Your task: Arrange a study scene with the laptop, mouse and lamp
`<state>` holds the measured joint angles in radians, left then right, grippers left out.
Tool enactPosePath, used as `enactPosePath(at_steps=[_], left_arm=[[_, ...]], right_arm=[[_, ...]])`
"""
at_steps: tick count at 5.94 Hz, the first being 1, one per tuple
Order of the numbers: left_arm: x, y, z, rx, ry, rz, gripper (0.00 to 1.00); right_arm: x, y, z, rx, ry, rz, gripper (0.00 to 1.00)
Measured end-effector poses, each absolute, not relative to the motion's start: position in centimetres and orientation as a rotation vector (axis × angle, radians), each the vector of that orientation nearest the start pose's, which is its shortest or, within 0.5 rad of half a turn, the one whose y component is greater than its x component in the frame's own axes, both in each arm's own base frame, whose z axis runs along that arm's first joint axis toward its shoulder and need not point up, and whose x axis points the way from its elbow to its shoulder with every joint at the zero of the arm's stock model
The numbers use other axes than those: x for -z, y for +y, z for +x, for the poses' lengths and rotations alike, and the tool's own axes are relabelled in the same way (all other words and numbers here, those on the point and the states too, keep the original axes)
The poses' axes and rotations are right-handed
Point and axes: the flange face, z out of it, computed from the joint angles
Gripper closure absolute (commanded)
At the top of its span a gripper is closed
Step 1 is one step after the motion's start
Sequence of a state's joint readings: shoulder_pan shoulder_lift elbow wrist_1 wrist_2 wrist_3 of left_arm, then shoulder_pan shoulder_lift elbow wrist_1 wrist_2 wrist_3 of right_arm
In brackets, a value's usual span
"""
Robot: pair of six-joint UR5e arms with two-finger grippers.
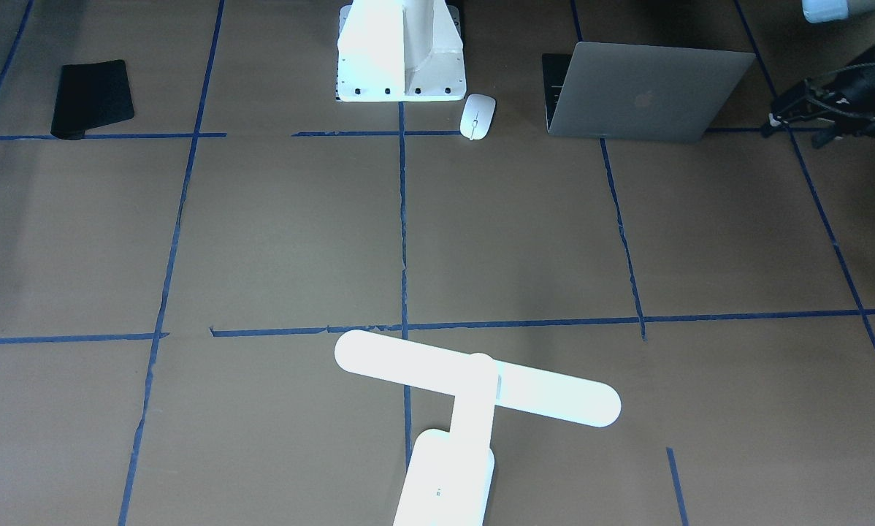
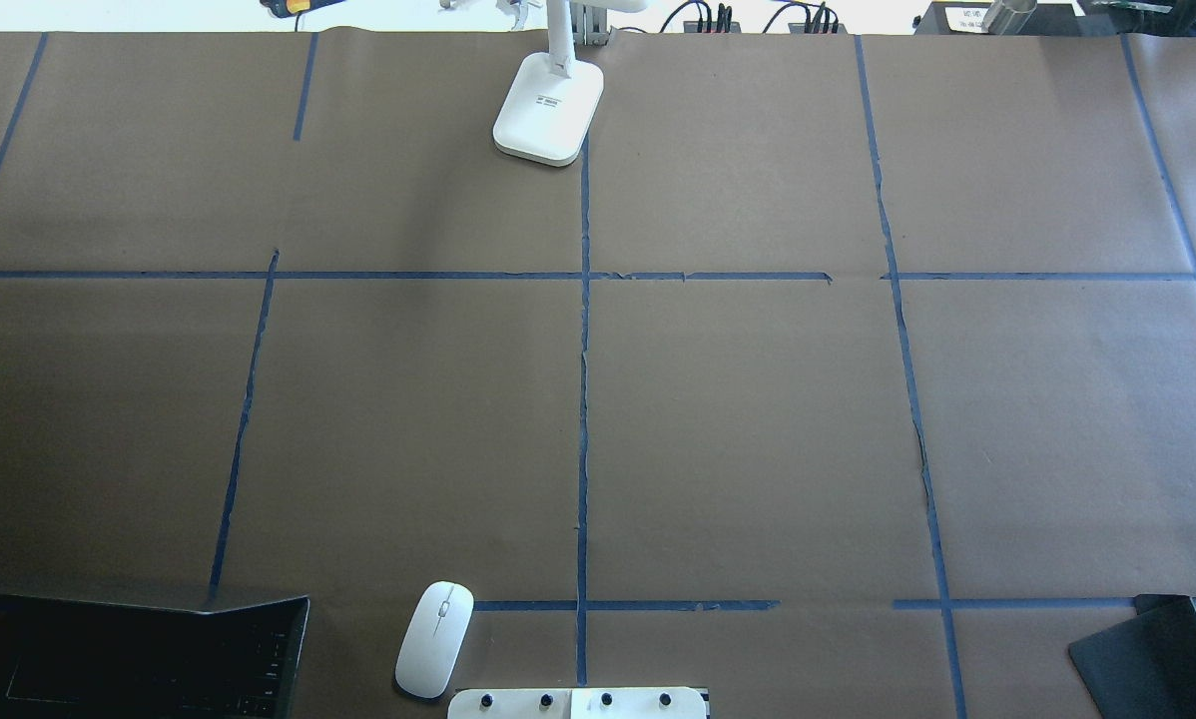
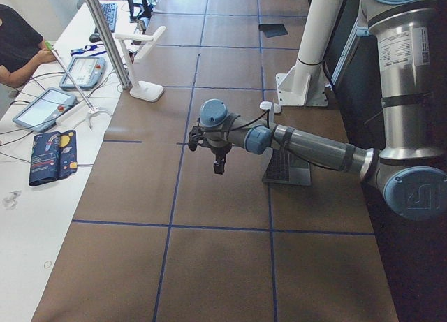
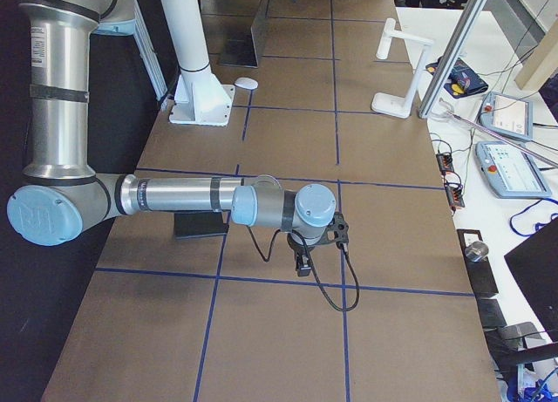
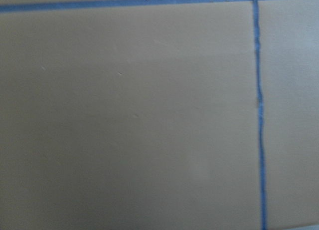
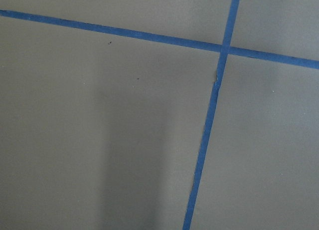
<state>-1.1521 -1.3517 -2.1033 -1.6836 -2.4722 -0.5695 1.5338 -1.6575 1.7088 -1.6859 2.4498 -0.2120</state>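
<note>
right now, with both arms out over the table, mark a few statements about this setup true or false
1. The laptop is open. True.
2. The mouse lies on the black mat. False: it lies on the brown paper beside the white pedestal, far from the mat.
3. The lamp stands at the table edge opposite the robot. True.
4. The left gripper holds the lamp. False: it hangs over bare paper, apart from the lamp.

Brown table (image 2: 758,419) gridded with blue tape (image 2: 583,399); white bench (image 3: 28,217) alongside carries control tablets (image 3: 40,109).
</note>
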Motion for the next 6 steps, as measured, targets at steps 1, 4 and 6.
enactPosePath(at_steps=[1, 4, 6], left_arm=[[-45.1, -36.0, 11.7, 0.062, 0.967, -0.153, 0.0], [-40.9, -31.9, 12.3, 0.412, 0.946, -0.373, 0.0], [-38.0, -29.9, 13.3, 0.564, 0.933, -0.478, 0.0]], right_arm=[[-63.5, -45.2, 3.8, 0.206, -0.884, 0.016, 0.0], [-63.8, -45.0, 3.6, 0.206, -0.897, 0.008, 0.0], [-63.5, -45.1, 3.2, 0.219, -0.902, 0.011, 0.0]])
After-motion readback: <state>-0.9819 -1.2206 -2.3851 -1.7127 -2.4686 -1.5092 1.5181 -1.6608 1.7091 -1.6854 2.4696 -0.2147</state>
